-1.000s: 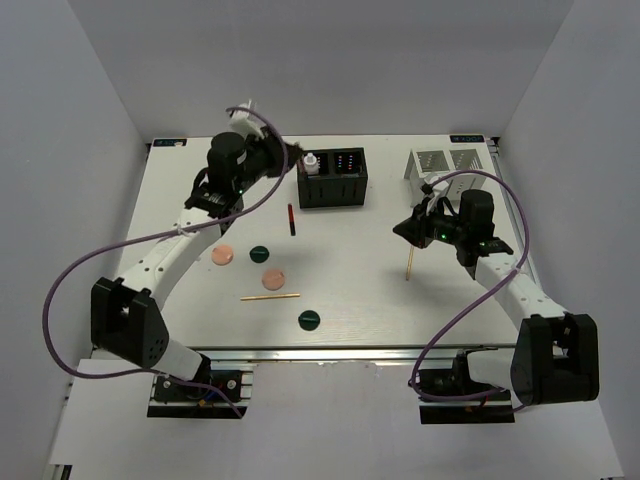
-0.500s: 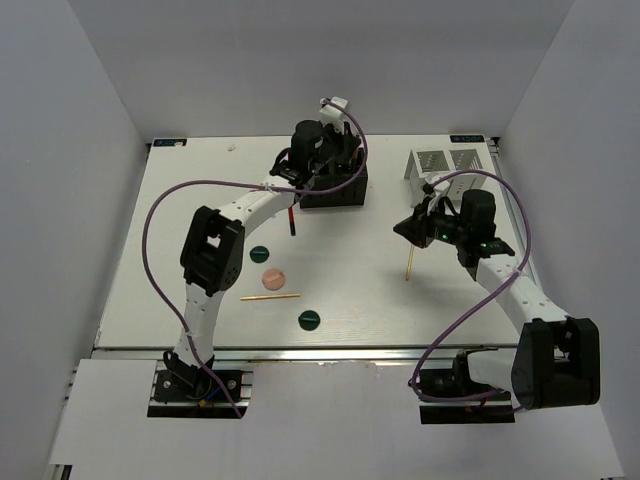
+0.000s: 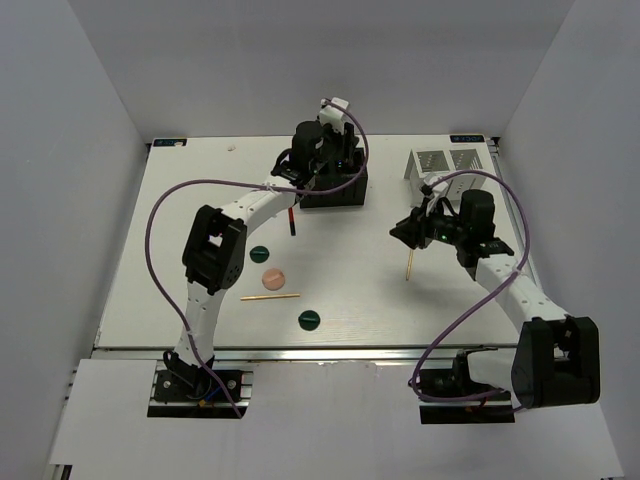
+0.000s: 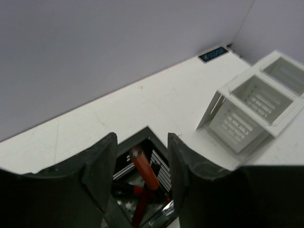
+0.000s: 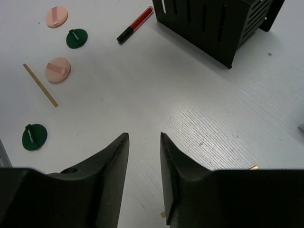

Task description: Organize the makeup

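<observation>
The right claw [image 5: 144,138] has barely moved, open low over the desk [image 3: 190,210]. The left claw [image 4: 142,142] reaches far over the box [image 3: 345,192], also open. Only its wrist view shows pencils [image 4: 146,173] inside.

White arm links [image 3: 250,208] with black joints [image 3: 213,250], trailing looping purple cables [image 3: 148,232].
</observation>
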Controlling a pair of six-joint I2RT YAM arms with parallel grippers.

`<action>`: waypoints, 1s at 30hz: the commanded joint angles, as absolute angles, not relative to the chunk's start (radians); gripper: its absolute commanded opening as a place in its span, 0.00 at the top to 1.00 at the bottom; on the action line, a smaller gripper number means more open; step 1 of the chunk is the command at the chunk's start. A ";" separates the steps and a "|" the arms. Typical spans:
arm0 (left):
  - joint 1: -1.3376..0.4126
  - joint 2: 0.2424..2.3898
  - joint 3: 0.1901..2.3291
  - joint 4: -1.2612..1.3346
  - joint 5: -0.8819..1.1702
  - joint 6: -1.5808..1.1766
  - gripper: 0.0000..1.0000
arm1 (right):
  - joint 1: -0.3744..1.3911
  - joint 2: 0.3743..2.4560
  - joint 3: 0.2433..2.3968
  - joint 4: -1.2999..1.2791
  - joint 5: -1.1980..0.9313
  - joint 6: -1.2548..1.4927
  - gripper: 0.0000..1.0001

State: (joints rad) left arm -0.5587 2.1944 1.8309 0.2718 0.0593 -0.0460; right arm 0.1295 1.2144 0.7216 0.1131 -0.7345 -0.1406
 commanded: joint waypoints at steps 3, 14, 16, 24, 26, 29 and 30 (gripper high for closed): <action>-0.561 2.109 1.749 0.302 0.051 -0.048 0.36 | 0.175 1.265 0.776 0.100 -0.782 -0.199 0.59; -0.537 1.866 1.743 0.200 -0.052 -0.222 1.00 | 0.521 1.399 0.902 0.110 -0.511 -0.157 0.61; -0.497 1.720 1.677 0.121 -0.063 -0.273 1.00 | 0.650 1.478 0.957 0.121 -0.308 -0.114 0.60; -0.347 1.047 1.094 -0.088 -0.211 -0.400 0.35 | 0.831 1.863 1.352 -0.078 0.093 0.214 0.55; -0.344 0.896 1.000 -0.164 -0.268 -0.437 0.34 | 0.833 1.966 1.475 -0.152 0.127 0.279 0.54; -0.341 0.735 0.904 -0.274 -0.326 -0.526 0.34 | 0.854 2.037 1.551 -0.146 0.187 0.319 0.52; -0.341 0.703 0.870 -0.319 -0.339 -0.543 0.34 | 0.867 2.067 1.568 -0.143 0.219 0.319 0.51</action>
